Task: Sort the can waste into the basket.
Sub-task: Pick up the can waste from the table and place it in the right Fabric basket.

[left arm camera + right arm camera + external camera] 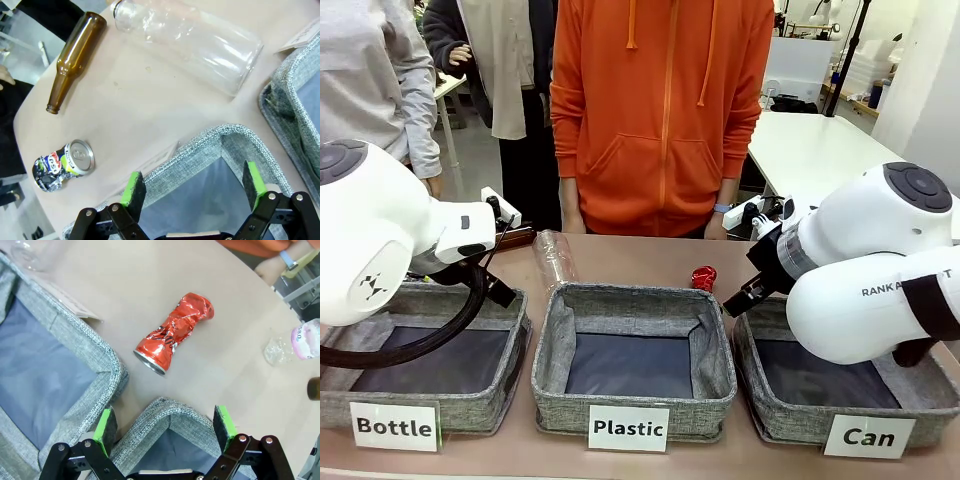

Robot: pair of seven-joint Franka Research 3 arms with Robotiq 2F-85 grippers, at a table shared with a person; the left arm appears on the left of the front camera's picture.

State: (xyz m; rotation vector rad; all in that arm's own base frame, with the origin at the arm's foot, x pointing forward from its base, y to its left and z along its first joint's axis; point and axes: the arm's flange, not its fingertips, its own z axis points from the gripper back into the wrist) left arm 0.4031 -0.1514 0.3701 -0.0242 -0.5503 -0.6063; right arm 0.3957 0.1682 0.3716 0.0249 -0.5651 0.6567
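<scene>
Beyond the basket (790,425), red can (172,335) lies untouched on counter (125,290); right claw (165,422), spread and empty, likely must reach and pinch it.

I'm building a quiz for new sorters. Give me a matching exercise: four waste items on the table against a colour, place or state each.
1 red can
2 dark can
3 glass bottle
4 plastic bottle

a clear, lying on its side
b brown, lying on its side
c silver end showing, near the table corner
d crumpled, just beyond the Plastic basket

Pairs: 1-d, 2-c, 3-b, 4-a
</scene>
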